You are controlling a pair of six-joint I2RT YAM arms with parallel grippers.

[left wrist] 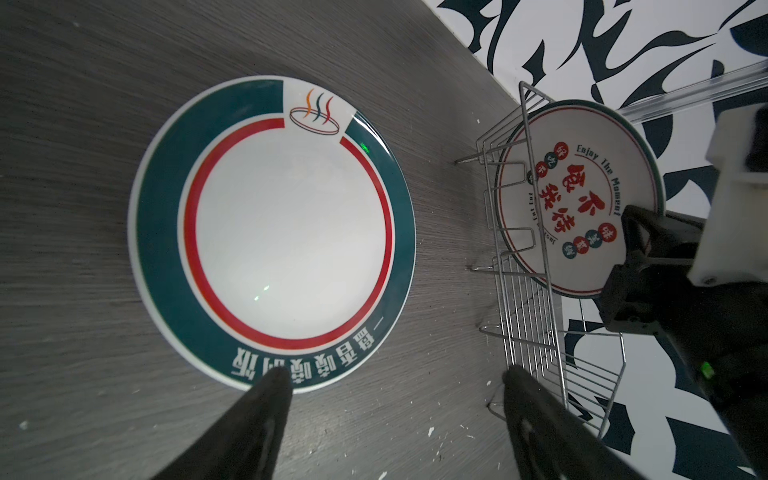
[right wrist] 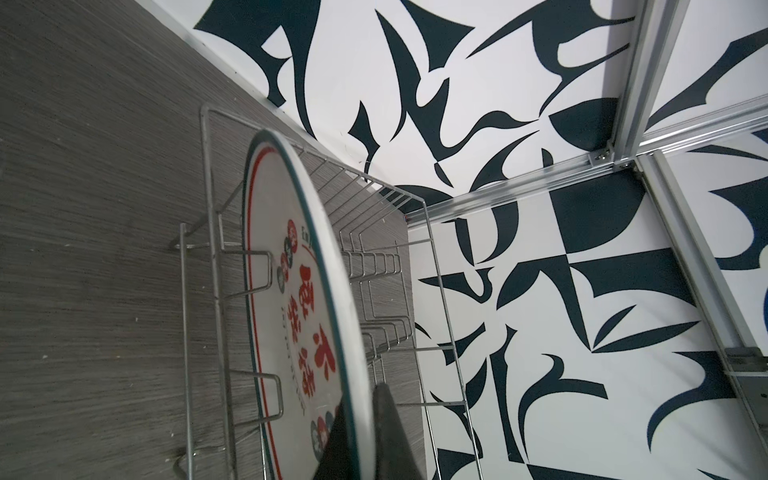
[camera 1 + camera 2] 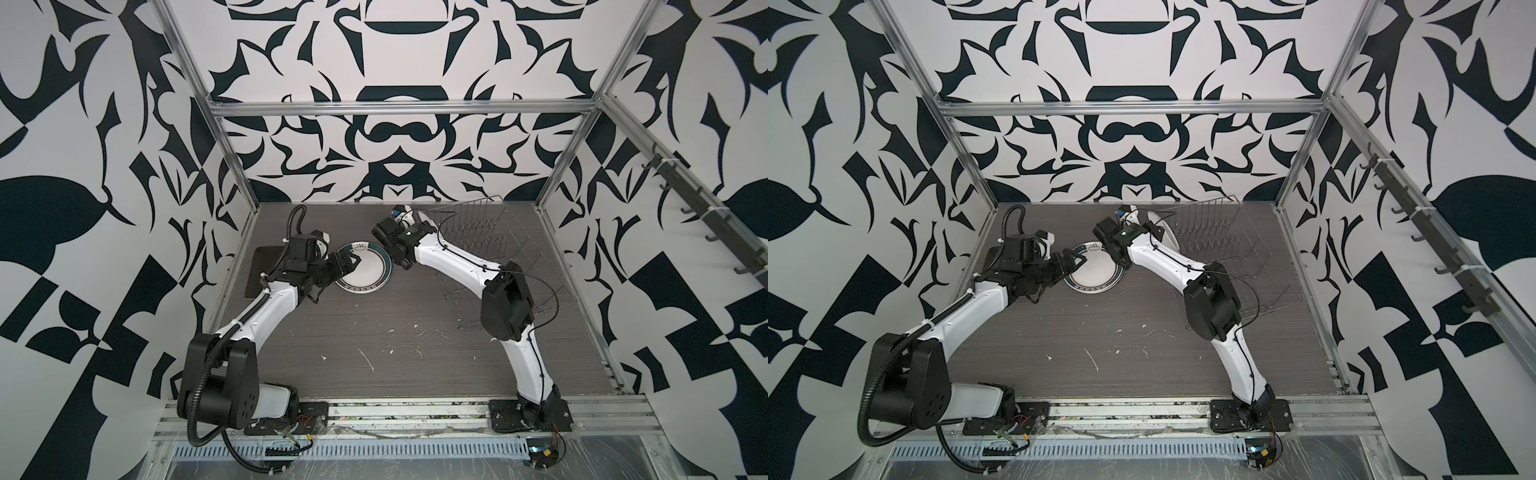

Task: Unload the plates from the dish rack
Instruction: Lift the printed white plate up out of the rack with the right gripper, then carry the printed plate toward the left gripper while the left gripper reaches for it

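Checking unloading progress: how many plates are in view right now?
2. A teal-rimmed plate lies flat on the table; a red-character plate stands in the dish rack, held by the right gripper. The arms could hide others.

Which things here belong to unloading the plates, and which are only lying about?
Job: dish rack; red-lettered plate standing in it, gripped by the right hand; teal-rimmed plate flat on the table; open left hand.
Lying about: wall hooks; paint flecks on the table.
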